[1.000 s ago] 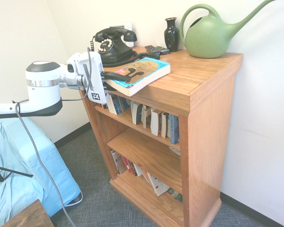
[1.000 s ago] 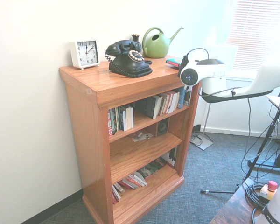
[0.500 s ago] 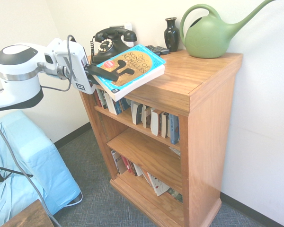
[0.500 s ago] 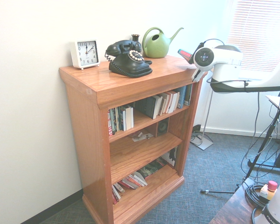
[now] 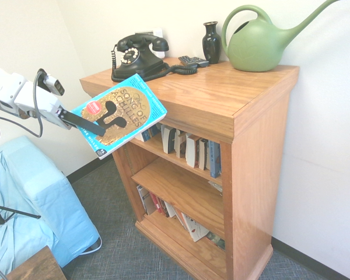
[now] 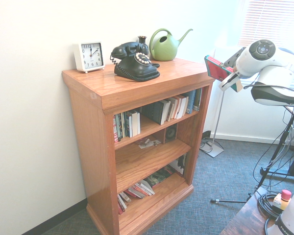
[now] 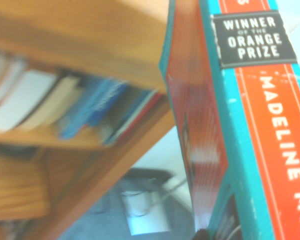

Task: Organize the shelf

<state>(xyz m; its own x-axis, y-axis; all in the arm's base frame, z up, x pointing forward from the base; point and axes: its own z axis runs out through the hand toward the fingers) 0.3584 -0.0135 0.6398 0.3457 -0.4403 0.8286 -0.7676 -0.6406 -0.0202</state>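
- Gripper (image 5: 100, 130): fingers clamped shut on a paperback, one dark finger lying across its front cover.
- Paperback, "The Song of Achilles" (image 5: 123, 115): in the gripper's grasp, tilted, held off the top of the shelf near its front edge.
- Shelf (image 5: 255, 175): the oak bookcase, just beside the gripper — its overhanging top nearest, its open tiers lower down.
- Upper row of books (image 5: 193, 153): in the top tier, below the gripper's level.
- Black telephone (image 5: 135, 62), remote (image 5: 193, 61), dark vase (image 5: 211, 44) and green watering can (image 5: 255, 48): on the shelf top, beyond the gripper.
- Lower books (image 5: 174, 214): bottom tier, well below the gripper — several leaning.
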